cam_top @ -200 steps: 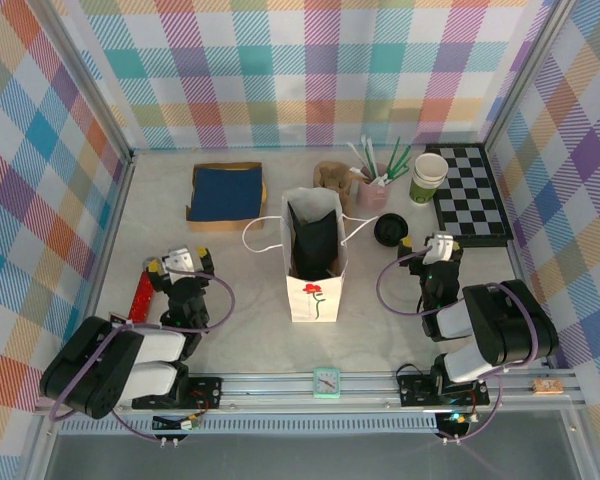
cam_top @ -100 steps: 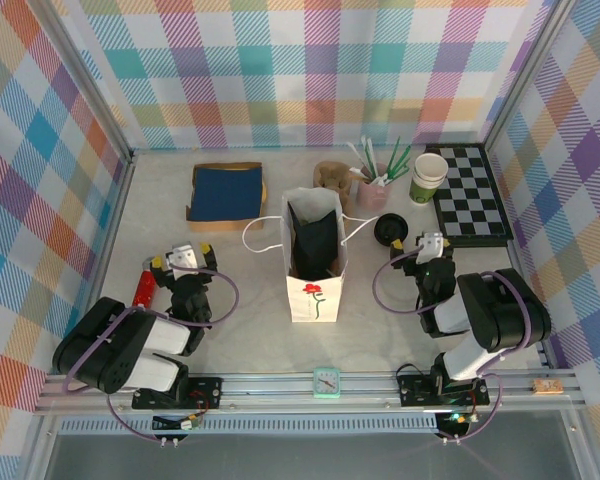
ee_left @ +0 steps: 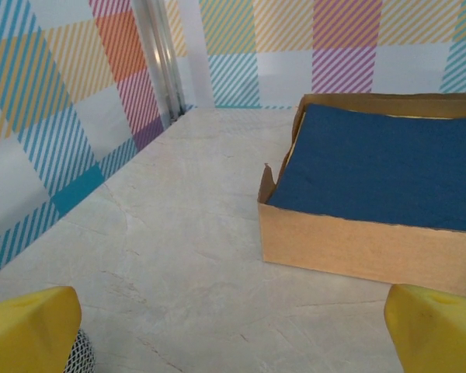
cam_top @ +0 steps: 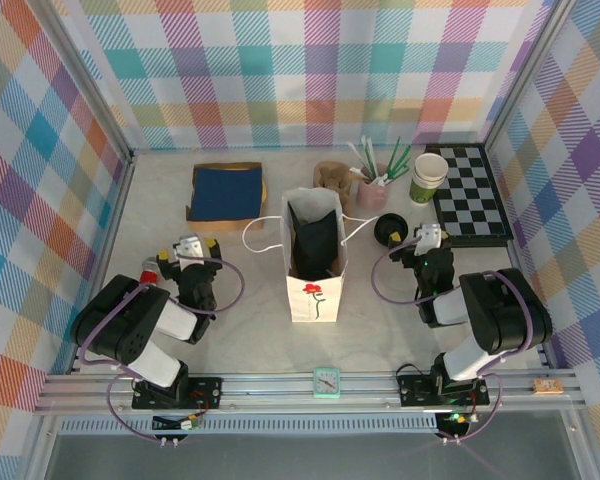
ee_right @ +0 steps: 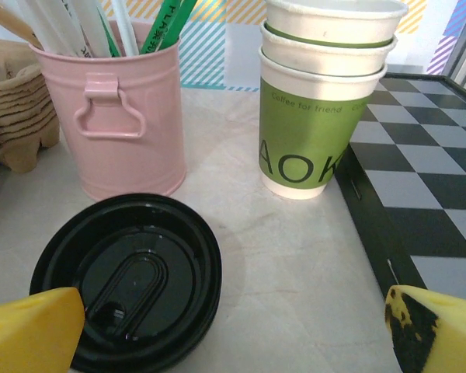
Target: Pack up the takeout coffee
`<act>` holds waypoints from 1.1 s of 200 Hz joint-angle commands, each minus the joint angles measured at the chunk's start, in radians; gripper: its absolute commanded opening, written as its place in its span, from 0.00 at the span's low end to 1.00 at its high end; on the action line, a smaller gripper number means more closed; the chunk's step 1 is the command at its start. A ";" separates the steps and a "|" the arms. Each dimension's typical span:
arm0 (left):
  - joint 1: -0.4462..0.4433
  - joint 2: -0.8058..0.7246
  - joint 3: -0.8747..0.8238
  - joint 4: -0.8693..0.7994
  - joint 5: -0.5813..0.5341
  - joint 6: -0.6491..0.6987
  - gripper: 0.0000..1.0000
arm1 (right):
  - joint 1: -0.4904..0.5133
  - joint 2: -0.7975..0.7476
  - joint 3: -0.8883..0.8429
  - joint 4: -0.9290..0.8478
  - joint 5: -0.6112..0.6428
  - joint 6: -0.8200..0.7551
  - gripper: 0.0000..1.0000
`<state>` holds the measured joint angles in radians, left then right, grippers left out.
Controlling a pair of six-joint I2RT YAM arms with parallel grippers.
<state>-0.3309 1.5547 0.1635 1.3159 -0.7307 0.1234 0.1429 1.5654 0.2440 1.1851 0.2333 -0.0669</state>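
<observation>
Bench (cam_top: pixel 245 300): pale, marble-like slab with faint veins, matte; the walls around it are pastel plaid.
Paper bag (cam_top: pixel 302 300): white, tall, upright at the middle, mouth open with a dark inside. A red flower is drawn on the front and thin cord handles loop out at both sides.
Checkerboard (cam_top: pixel 470 195): flat black-and-grey squares in a black rim, at the far right.
Cardboard tray (ee_left: pixel 373 241): shallow brown box lined with a flat dark-blue sheet. The left wrist view shows a torn notch on its near corner, which the top view does not.
Left fingers (ee_left: pixel 31 330): yellow pads spread wide over bare bench, holding nothing.
Right fingers (ee_right: pixel 31 330): yellow pads spread wide, holding nothing, one scuffed black.
Pink bucket (ee_right: pixel 116 116): glossy metal with a moulded handle, holding white and green straws.
Cup stack (ee_right: pixel 318 132): nested lidless paper cups, green and cream. The right wrist view reads "Coffee for friend" over large letters "AOK".
Takeout cup lid (ee_right: pixel 128 280): on the bench between the bag and the checkerboard, just before the bucket and just ahead of the right fingers. Its round, shiny black top has an oval recess.
</observation>
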 commanded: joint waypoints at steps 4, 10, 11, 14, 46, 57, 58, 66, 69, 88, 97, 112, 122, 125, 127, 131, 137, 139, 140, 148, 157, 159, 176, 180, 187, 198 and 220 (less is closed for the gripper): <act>0.010 0.014 0.020 0.038 0.053 0.016 1.00 | -0.021 -0.026 0.065 -0.145 -0.021 0.022 0.99; 0.010 0.018 0.022 0.038 0.071 0.025 1.00 | -0.028 -0.027 0.078 -0.174 -0.029 0.028 0.99; 0.010 0.019 0.022 0.037 0.073 0.026 1.00 | -0.030 -0.027 0.080 -0.179 -0.031 0.029 0.99; 0.010 0.020 0.023 0.037 0.080 0.029 1.00 | -0.034 -0.027 0.088 -0.194 -0.035 0.034 0.99; 0.006 0.032 0.030 0.034 0.133 0.059 1.00 | -0.070 -0.029 0.135 -0.290 -0.059 0.072 0.99; 0.004 0.033 0.030 0.034 0.132 0.059 1.00 | -0.071 -0.029 0.135 -0.290 -0.059 0.072 0.99; 0.005 0.034 0.030 0.035 0.132 0.059 1.00 | -0.071 -0.028 0.135 -0.290 -0.059 0.072 0.99; 0.005 0.034 0.031 0.033 0.142 0.062 1.00 | -0.070 -0.028 0.135 -0.290 -0.059 0.071 0.99; 0.004 0.035 0.031 0.033 0.145 0.064 1.00 | -0.069 -0.028 0.135 -0.289 -0.060 0.072 0.99; 0.005 0.036 0.033 0.032 0.154 0.065 1.00 | -0.071 -0.028 0.135 -0.291 -0.061 0.072 0.99; 0.006 0.037 0.034 0.031 0.160 0.067 1.00 | -0.072 -0.028 0.136 -0.292 -0.061 0.073 0.99; 0.009 0.038 0.036 0.028 0.174 0.070 1.00 | -0.072 -0.029 0.136 -0.291 -0.061 0.072 0.99; 0.010 0.038 0.037 0.024 0.185 0.070 1.00 | -0.072 -0.028 0.135 -0.289 -0.061 0.072 0.99; 0.012 0.038 0.037 0.023 0.187 0.069 1.00 | -0.071 -0.029 0.134 -0.289 -0.061 0.072 0.99; 0.012 0.038 0.037 0.022 0.188 0.070 1.00 | -0.072 -0.029 0.134 -0.288 -0.061 0.072 0.99; 0.013 0.038 0.038 0.021 0.189 0.071 1.00 | -0.072 -0.030 0.134 -0.289 -0.061 0.071 0.99; 0.013 0.038 0.040 0.018 0.192 0.070 1.00 | -0.072 -0.030 0.133 -0.288 -0.060 0.070 0.99; 0.013 0.038 0.040 0.017 0.193 0.070 1.00 | -0.072 -0.029 0.133 -0.288 -0.060 0.069 0.99; 0.013 0.037 0.041 0.015 0.194 0.071 1.00 | -0.072 -0.029 0.133 -0.287 -0.060 0.069 0.99; 0.016 0.034 0.047 0.001 0.202 0.073 1.00 | -0.072 -0.030 0.132 -0.285 -0.060 0.070 0.99; 0.024 0.024 0.055 -0.027 0.220 0.067 1.00 | -0.072 -0.030 0.130 -0.282 -0.061 0.070 0.99; 0.026 0.020 0.056 -0.037 0.226 0.065 1.00 | -0.072 -0.030 0.130 -0.282 -0.060 0.070 0.99; 0.057 -0.009 0.082 -0.130 0.292 0.041 1.00 | -0.070 -0.031 0.123 -0.271 -0.065 0.065 0.99; 0.068 -0.016 0.088 -0.154 0.311 0.031 1.00 | -0.069 -0.031 0.120 -0.265 -0.069 0.064 0.99; 0.091 -0.022 0.100 -0.193 0.348 0.013 1.00 | -0.069 -0.032 0.117 -0.261 -0.077 0.058 0.99; 0.138 -0.011 0.112 -0.233 0.436 -0.020 1.00 | -0.069 -0.033 0.115 -0.257 -0.080 0.057 0.99; 0.165 0.008 0.168 -0.328 0.466 -0.042 1.00 | -0.068 -0.034 0.114 -0.254 -0.081 0.056 0.99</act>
<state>-0.1963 1.5784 0.2745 1.1584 -0.3740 0.1398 0.0776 1.5532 0.3649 0.8967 0.1741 -0.0120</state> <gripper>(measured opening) 0.998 0.990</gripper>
